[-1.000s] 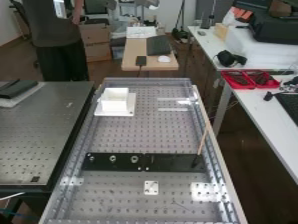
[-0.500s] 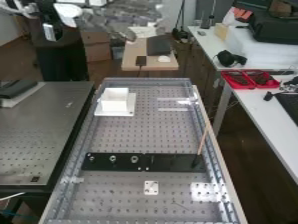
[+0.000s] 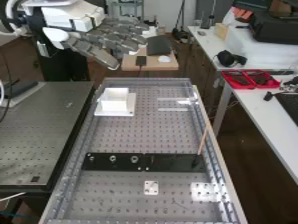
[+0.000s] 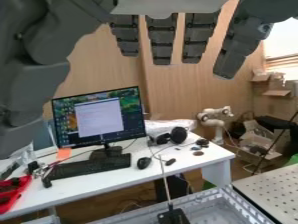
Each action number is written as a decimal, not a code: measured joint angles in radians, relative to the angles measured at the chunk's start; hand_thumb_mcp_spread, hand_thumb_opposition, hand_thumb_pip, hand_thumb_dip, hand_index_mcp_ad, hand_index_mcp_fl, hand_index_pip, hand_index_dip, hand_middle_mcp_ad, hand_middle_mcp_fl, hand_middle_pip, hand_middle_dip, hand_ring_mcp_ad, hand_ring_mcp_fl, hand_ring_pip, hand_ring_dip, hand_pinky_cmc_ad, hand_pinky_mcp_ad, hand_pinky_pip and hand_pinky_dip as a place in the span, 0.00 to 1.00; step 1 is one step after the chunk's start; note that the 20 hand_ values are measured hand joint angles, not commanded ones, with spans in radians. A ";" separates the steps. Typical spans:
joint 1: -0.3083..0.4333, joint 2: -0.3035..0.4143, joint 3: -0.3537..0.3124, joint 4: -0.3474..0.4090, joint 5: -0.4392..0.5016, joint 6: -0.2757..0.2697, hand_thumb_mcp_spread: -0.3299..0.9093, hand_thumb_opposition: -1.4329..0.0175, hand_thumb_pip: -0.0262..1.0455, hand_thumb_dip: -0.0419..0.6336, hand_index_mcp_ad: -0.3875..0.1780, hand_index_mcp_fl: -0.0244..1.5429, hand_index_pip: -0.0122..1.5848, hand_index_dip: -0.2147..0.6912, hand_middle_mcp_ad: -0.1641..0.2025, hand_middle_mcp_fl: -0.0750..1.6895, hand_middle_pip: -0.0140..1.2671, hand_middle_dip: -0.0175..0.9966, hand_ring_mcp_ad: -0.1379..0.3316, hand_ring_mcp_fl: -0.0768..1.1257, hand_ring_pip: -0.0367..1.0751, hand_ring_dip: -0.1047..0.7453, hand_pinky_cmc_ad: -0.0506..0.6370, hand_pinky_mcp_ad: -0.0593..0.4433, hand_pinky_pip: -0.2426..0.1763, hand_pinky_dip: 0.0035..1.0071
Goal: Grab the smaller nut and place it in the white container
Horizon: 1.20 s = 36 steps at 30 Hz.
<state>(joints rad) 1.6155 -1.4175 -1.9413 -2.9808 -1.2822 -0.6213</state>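
In the high view the hand (image 3: 112, 39) is at the upper left, above and beyond the bench's far end, with its fingers extended and open. The wrist view has the hand (image 4: 162, 41) with straight fingers and nothing between them. The white container (image 3: 114, 106) stands on a white base near the bench's far left corner. Toward the near end, a black plate (image 3: 174, 163) bears several small metal pieces: a small nut (image 3: 92, 158) at its left end, then another nut (image 3: 112, 159) and a slightly larger-looking one (image 3: 134, 159). The hand is well away from them all.
A thin rod (image 3: 203, 142) rises from the black plate's right end. A small white plate (image 3: 151, 188) lies nearer on the bench. Raised rails (image 3: 214, 145) edge the bench. Beside it is a desk with red trays (image 3: 250, 79) and, in the wrist view, a monitor (image 4: 98, 116).
The arm and hand have come into the high view from the upper left; over the last half second the hand has lowered, its fingers now showing more plainly. The nuts and container are unmoved.
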 joint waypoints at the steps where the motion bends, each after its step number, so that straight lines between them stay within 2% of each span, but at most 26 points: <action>1: 0.001 0.002 -0.005 0.002 0.006 0.002 0.46 0.51 0.40 0.09 0.61 0.03 0.06 0.23 0.69 0.04 0.11 0.14 0.59 0.06 0.14 0.15 0.60 0.64 0.37 0.42; 12: 0.063 0.047 -0.118 0.036 0.163 0.031 0.47 0.51 0.41 0.09 0.61 0.04 0.07 0.19 0.70 0.05 0.12 0.15 0.61 0.07 0.16 0.15 0.60 0.64 0.37 0.44; 15: 0.082 0.057 -0.147 0.056 0.207 0.038 0.48 0.50 0.46 0.11 0.61 0.04 0.07 0.19 0.70 0.05 0.12 0.15 0.61 0.06 0.16 0.16 0.60 0.64 0.36 0.44; 21: 0.112 0.067 -0.199 0.094 0.284 0.059 0.48 0.49 0.47 0.16 0.60 0.05 0.08 0.18 0.70 0.06 0.12 0.15 0.61 0.06 0.17 0.16 0.60 0.64 0.36 0.44; 24: 0.113 0.064 -0.219 0.106 0.296 0.071 0.48 0.48 0.54 0.18 0.60 0.05 0.11 0.17 0.70 0.07 0.12 0.15 0.61 0.06 0.17 0.16 0.61 0.63 0.36 0.44; 29: 0.085 0.057 -0.248 0.121 0.269 0.080 0.47 0.48 0.54 0.20 0.59 0.05 0.14 0.17 0.70 0.07 0.12 0.16 0.61 0.06 0.17 0.15 0.60 0.63 0.36 0.44; 36: 0.017 0.060 -0.289 0.145 0.188 0.074 0.52 0.46 0.54 0.23 0.56 0.05 0.23 0.17 0.70 0.07 0.12 0.16 0.61 0.06 0.16 0.15 0.61 0.64 0.36 0.44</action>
<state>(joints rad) 1.6326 -1.3571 -2.2302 -2.8357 -1.0943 -0.5470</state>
